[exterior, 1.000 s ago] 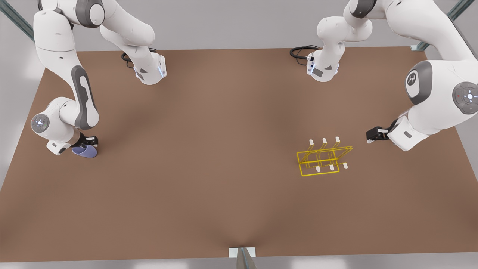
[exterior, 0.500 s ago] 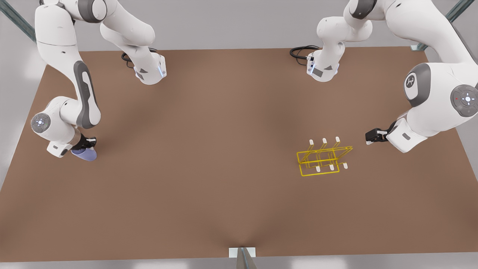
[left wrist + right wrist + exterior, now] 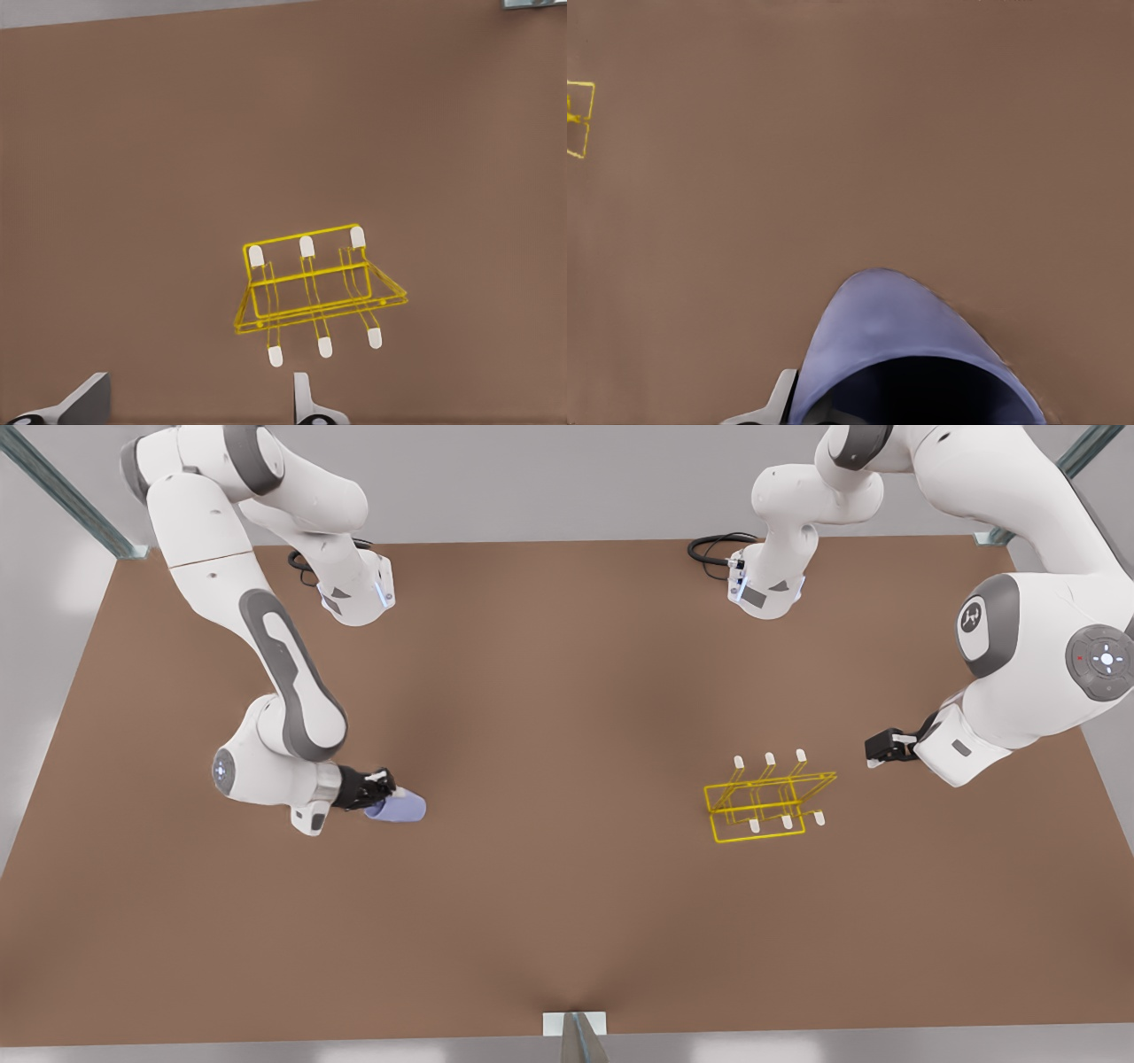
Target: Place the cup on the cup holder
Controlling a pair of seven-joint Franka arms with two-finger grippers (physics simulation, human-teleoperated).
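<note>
The right gripper (image 3: 383, 790) gripped the cup (image 3: 399, 808) above the bench (image 3: 567, 921) — the left gripper (image 3: 875, 751) waited beside the cup holder (image 3: 767, 797), fingers apart.

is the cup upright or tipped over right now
Tipped: the cup lies sideways in the right gripper, its dark mouth facing the right wrist camera, far from the cup holder.

- Front view: high above the brown table (image 3: 567, 921), looking steeply down.
- Left wrist view: faces the cup holder (image 3: 314, 292) (nearby).
- Right wrist view: close over the cup (image 3: 908, 354), cup holder far off.
</note>
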